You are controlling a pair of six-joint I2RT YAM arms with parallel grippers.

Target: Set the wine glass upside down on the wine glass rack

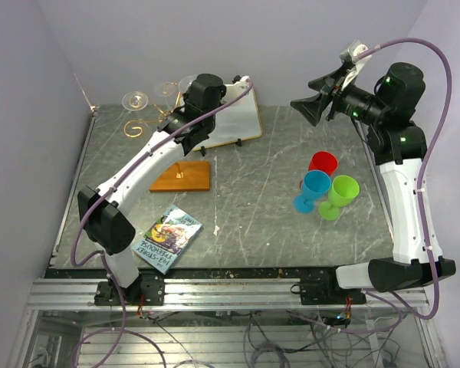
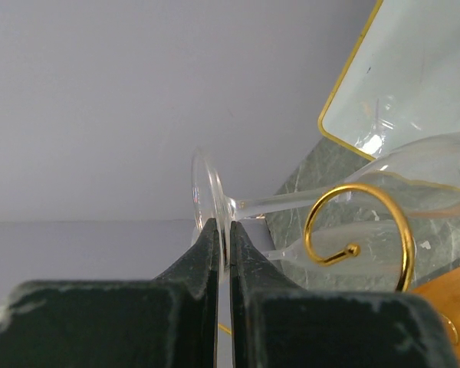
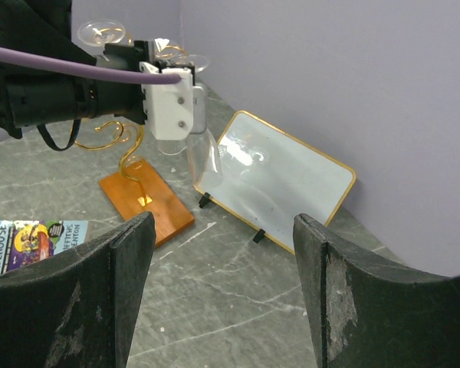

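At the back left of the grey marble tabletop stood the rack, thin gold wire with curled arms over an orange-brown wooden base. The round foot of a second clear glass showed above the curls on its left side. Just right of that, the left end effector reached in over the rack with its two dark fingers pressed nearly together on the flat foot of the wine glass. The glass was clear, and in the right wrist view its foot was up and its bowl hung down. Its stem ran close by one gold curl; whether it rested on the wire could not be told.

A colourful book lay near the front edge. Behind the arm, a white board with a gold frame leaned on small feet. Further right stood three plastic cups close together: red, blue and green. At the far right, the right end effector hung raised above the tabletop, fingers spread wide and holding nothing.
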